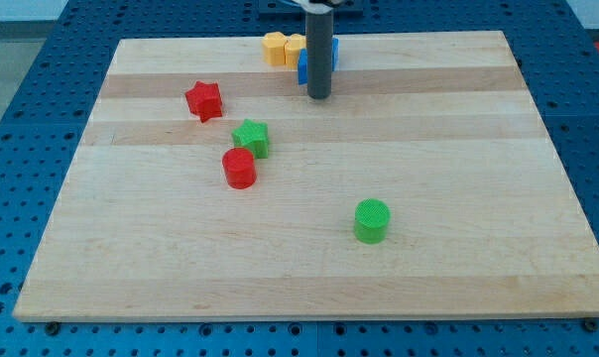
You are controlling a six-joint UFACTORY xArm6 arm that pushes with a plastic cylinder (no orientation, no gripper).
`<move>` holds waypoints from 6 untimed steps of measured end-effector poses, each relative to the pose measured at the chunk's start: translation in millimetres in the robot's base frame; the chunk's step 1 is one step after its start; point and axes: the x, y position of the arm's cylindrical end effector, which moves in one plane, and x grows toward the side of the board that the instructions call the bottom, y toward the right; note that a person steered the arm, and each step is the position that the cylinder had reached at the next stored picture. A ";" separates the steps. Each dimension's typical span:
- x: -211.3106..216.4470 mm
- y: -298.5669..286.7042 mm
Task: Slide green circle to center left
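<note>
You see a pale wooden board (458,288) on a blue perforated bench (22,59). Left of my tip (319,96) lies a red plastic star (204,100); below-left, a green star (251,138) touches a red cylinder (239,169). Yellow blocks (283,48) and a partly hidden blue block (303,65) sit just behind it.

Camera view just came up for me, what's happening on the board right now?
My tip rests near the view's top, beside the blue block and two yellow blocks. It touches no green piece. The green circle sits lower right of centre, not yet moved left. A red star, green star and red cylinder lie left of centre.
</note>
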 end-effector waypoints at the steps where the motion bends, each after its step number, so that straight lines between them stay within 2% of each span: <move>1: 39.9 6.5; 4: 179.6 16.1; 5: 213.9 16.1; 6: 231.1 17.6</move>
